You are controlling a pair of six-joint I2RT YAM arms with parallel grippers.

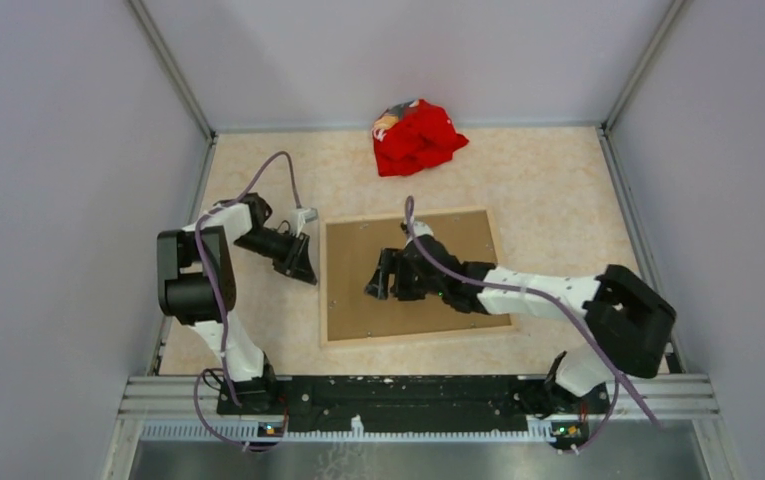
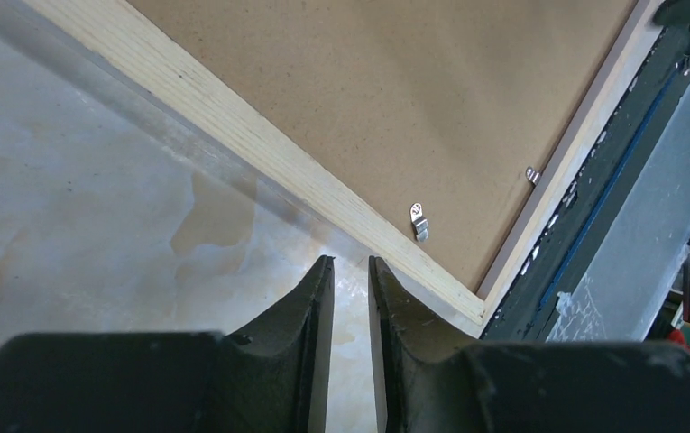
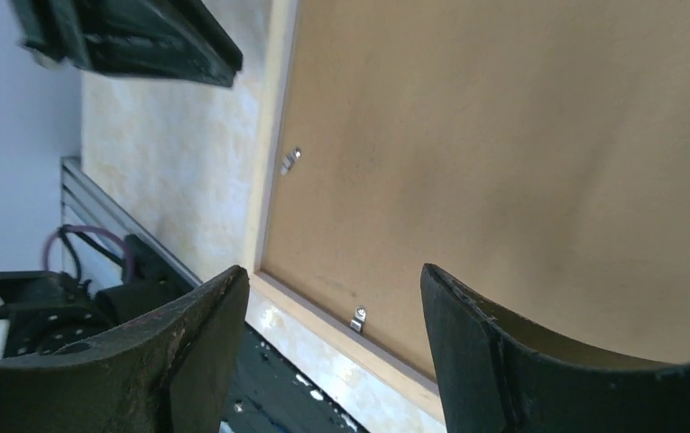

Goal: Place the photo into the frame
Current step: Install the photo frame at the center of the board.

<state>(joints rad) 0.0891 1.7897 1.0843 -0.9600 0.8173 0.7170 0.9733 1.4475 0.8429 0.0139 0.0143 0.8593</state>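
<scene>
top external: frame (image 1: 324,290) face-down (brown backing (image 1: 358,305) up, pale rim); left fingers (image 2: 318,316) together, right fingers (image 3: 206,343) apart.

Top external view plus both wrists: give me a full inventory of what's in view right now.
frame: one, pale wood back edges, back side up, centre of the table
backing board: one, plain brown, lying inside the frame
clips: at least two, silver, on the frame's edges by its near-left corner
cloth: one, red, crumpled, at the table's far edge, with a patterned patch at its top left
photo: none in view
table: one, mottled beige, under everything
left gripper: one, black, nearly shut, empty, just off the frame's left edge
right gripper: one, black, open, empty, over the backing board
</scene>
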